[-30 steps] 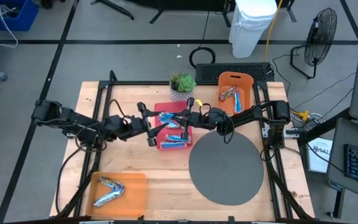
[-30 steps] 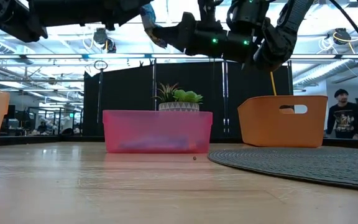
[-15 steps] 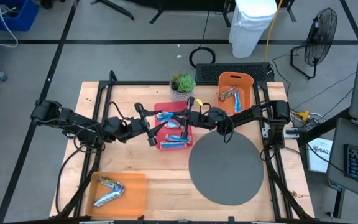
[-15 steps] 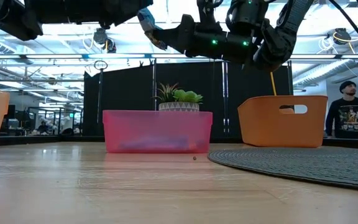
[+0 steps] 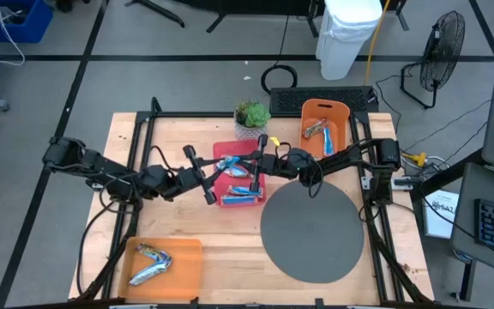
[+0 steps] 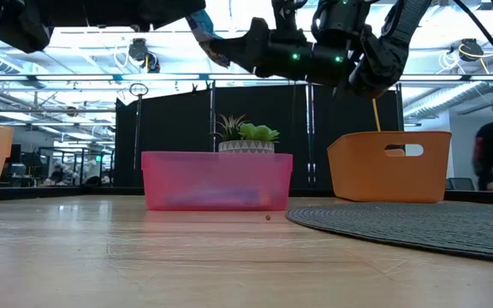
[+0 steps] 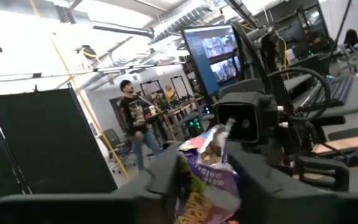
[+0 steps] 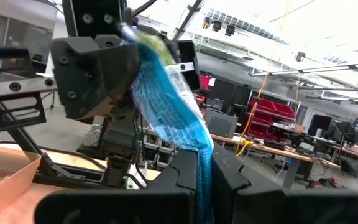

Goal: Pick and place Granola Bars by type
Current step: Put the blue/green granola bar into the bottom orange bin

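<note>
Left gripper (image 5: 215, 178): closing on one end of a granola bar (image 7: 205, 175), raised above the pink tray (image 5: 223, 200)
Right gripper (image 5: 249, 172): clenched on the other end of the same bar, its dark fingers (image 8: 188, 171) pinching the wrapper edge
Held bar (image 8: 166, 99): slim, crinkled shiny wrapper; blue with white print on the face the right wrist view sees, purple, white and yellow-green on the face the left wrist view sees; it spans the short gap between the two grippers
Below the jaws: pink tray, translucent plastic, rectangular with straight walls (image 6: 216, 180); several blue-and-white bars (image 5: 241, 192) lie flat inside
Beyond the right gripper: orange bin (image 5: 340, 110), opaque plastic, rounded corners, a cut-out handle slot in its wall (image 6: 405, 151); it holds a tan-and-silver bar (image 5: 315, 129) and a blue one (image 5: 328, 143)
Near side, past the left gripper: second orange tray (image 5: 189, 257) at the table's corner, shallow, with silver and brown bars (image 5: 151, 262)
Beside the pink tray: dark grey round mat (image 5: 311, 232), woven and ribbed in the low view
Behind the pink tray: small potted plant (image 5: 251, 117), spiky green leaves in a patterned pot
Table (image 5: 178, 219): pale wood planks with visible grain
</note>
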You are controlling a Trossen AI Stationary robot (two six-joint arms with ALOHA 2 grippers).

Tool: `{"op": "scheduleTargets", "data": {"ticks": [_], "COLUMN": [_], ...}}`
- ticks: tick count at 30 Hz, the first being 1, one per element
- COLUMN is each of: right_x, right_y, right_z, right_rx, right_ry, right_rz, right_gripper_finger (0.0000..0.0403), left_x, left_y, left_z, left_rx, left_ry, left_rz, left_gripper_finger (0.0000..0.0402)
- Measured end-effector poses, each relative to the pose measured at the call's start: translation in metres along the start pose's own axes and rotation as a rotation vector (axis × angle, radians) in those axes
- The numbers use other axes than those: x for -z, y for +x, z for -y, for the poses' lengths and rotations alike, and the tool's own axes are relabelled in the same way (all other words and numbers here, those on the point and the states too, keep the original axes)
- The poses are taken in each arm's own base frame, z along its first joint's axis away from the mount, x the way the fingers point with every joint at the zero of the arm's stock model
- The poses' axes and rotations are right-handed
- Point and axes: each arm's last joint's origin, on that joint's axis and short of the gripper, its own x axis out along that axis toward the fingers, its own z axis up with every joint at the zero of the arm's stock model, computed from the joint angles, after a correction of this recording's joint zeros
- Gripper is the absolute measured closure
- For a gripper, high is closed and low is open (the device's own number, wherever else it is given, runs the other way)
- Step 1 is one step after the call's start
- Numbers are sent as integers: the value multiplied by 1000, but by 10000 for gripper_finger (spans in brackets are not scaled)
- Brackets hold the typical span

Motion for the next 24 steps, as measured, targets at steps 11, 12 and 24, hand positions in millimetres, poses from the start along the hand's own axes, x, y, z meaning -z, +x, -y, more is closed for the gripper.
{"op": "scheduleTargets", "data": {"ticks": [11, 12, 24], "right_x": [0, 0, -1], "right_y": [0, 0, 0], "right_z": [-1, -1, -1], "right_rx": [-10, -10, -11], "right_ry": [0, 0, 99], "right_rz": [0, -4, -44], "right_gripper_finger": [395, 392, 218], "left_x": [-4, -3, -21], "left_y": [-6, -7, -21], "left_z": [9, 10, 10], "left_rx": [6, 3, -59], "left_ry": [82, 94, 131], "left_rz": [-24, -36, -77], "left_gripper_finger": [381, 385, 386]}}
